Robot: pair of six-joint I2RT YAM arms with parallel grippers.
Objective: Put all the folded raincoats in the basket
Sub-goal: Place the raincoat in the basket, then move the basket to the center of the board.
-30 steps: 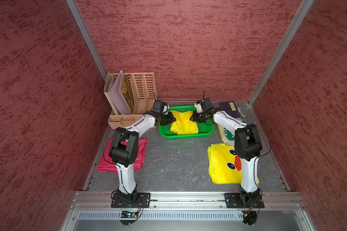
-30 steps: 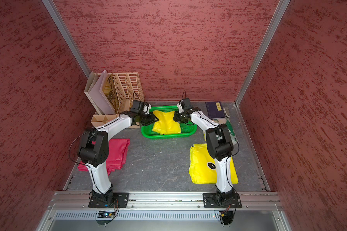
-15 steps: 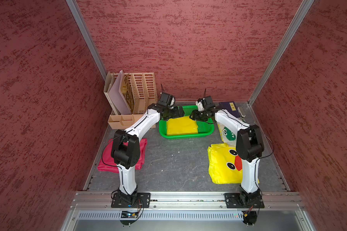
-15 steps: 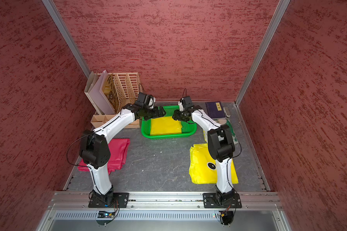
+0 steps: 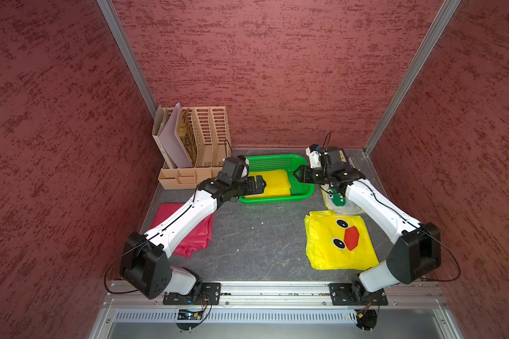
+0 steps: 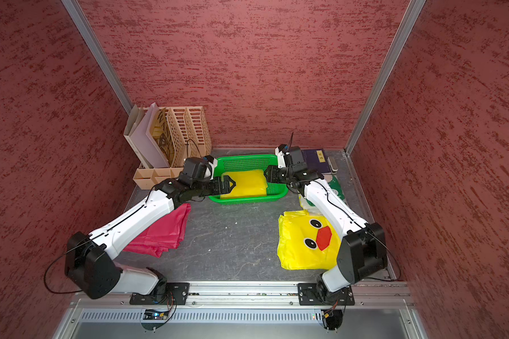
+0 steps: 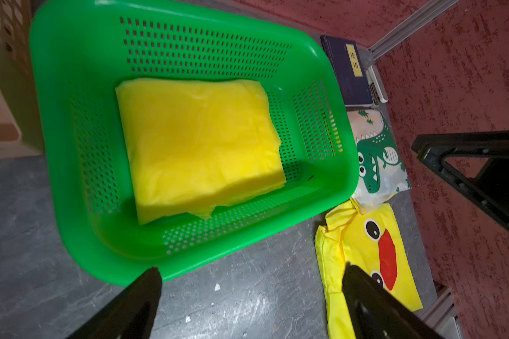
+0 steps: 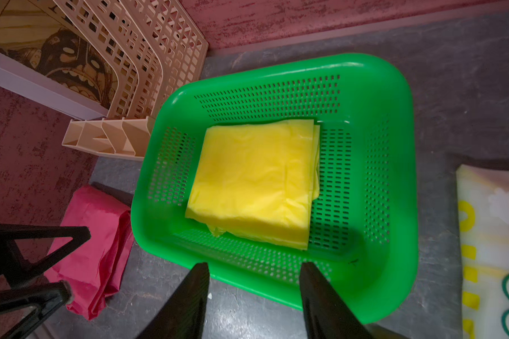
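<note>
The folded raincoat (image 5: 276,183) (image 6: 249,183), a flat plain yellow square, lies on the floor of the green basket (image 5: 276,158) (image 6: 247,163) at the back of the table. Both wrist views show the raincoat (image 7: 197,143) (image 8: 253,182) resting free inside the basket (image 7: 71,58) (image 8: 394,146). My left gripper (image 5: 263,185) (image 6: 232,185) (image 7: 252,268) hovers open over the basket's left end, holding nothing. At the basket's right end my right gripper (image 5: 296,173) (image 6: 265,175) (image 8: 255,265) is open and empty too.
A tan file organizer (image 5: 200,138) stands just left of the basket. A folded red cloth (image 5: 194,232) lies under the left arm. A yellow duck-face raincoat (image 5: 338,237) and a dinosaur-print pack (image 5: 334,199) lie on the right; a dark book (image 6: 315,160) sits in the back corner.
A second ago both grippers held the raincoat bunched up over the basket. Both have opened and drawn away from it, and the raincoat now lies flat in the basket.
</note>
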